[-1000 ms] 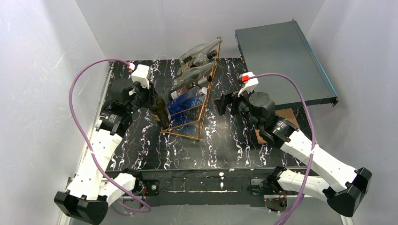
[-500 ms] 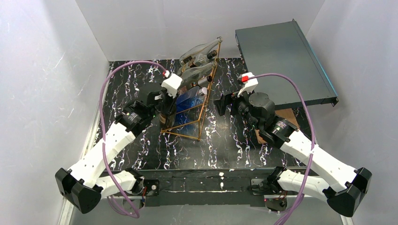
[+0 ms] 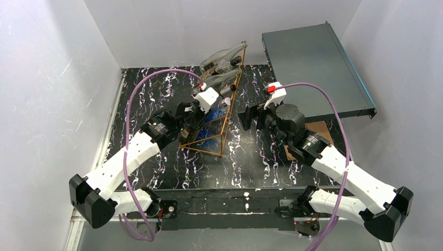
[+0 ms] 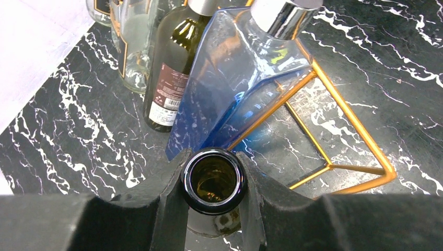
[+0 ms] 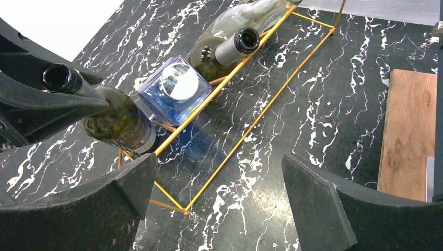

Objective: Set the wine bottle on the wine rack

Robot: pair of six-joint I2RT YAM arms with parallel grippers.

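My left gripper (image 3: 194, 114) (image 4: 212, 157) is shut on the neck of the dark green wine bottle (image 4: 213, 180), whose open mouth faces the wrist camera. In the right wrist view the bottle (image 5: 116, 124) lies tilted at the near end of the copper-gold wire wine rack (image 3: 229, 120) (image 5: 261, 119) (image 4: 386, 170), next to a blue square bottle (image 5: 175, 89) (image 4: 235, 78). I cannot tell whether it rests on the rungs. My right gripper (image 3: 248, 116) (image 5: 219, 204) is open and empty, just right of the rack.
Clear bottles (image 3: 219, 57) and a labelled dark bottle (image 4: 170, 78) lie farther along the rack. A dark flat box (image 3: 313, 63) leans at the back right. A wooden board (image 5: 410, 130) lies right of my right gripper. White walls enclose the table.
My left arm has swung right, carrying the wine bottle from left of the rack to the rack's near end. The right arm has not moved.
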